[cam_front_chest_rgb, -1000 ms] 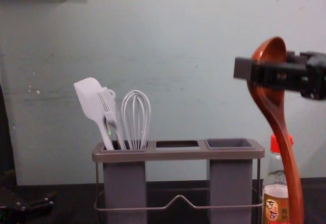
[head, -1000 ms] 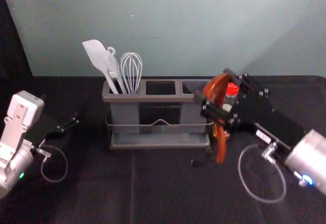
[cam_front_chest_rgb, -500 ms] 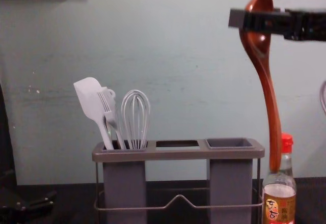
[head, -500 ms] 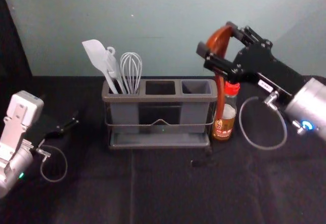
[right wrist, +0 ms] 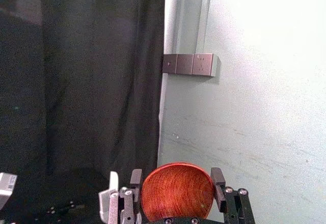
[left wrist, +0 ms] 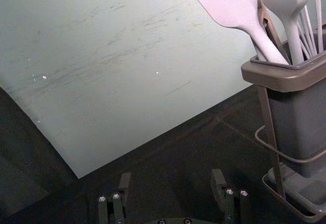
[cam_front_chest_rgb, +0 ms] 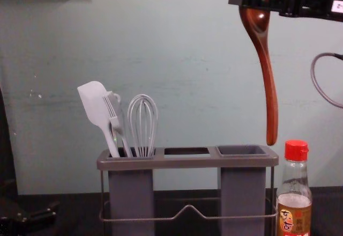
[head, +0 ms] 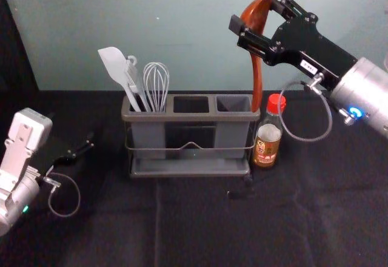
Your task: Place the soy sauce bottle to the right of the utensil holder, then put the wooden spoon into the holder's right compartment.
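High at the right, my right gripper (head: 254,25) is shut on the bowl of the wooden spoon (head: 257,79), whose handle hangs down. In the chest view the handle tip of the spoon (cam_front_chest_rgb: 271,112) is just above the right end of the utensil holder (cam_front_chest_rgb: 187,163). In the right wrist view my right gripper (right wrist: 177,186) has the spoon bowl (right wrist: 177,193) between its fingers. The soy sauce bottle (head: 267,135) stands upright right of the holder (head: 191,116). My left gripper (head: 91,141) is parked at the left; in its wrist view the left gripper (left wrist: 170,186) is open.
A white spatula (head: 115,67), a brush (head: 133,76) and a whisk (head: 156,85) stand in the holder's left compartment. A wall (head: 212,30) rises behind the dark table (head: 200,224).
My right gripper has risen with the spoon and moved a little to the left, bringing the handle tip from in front of the bottle to above the holder's right end. The left arm has stayed put.
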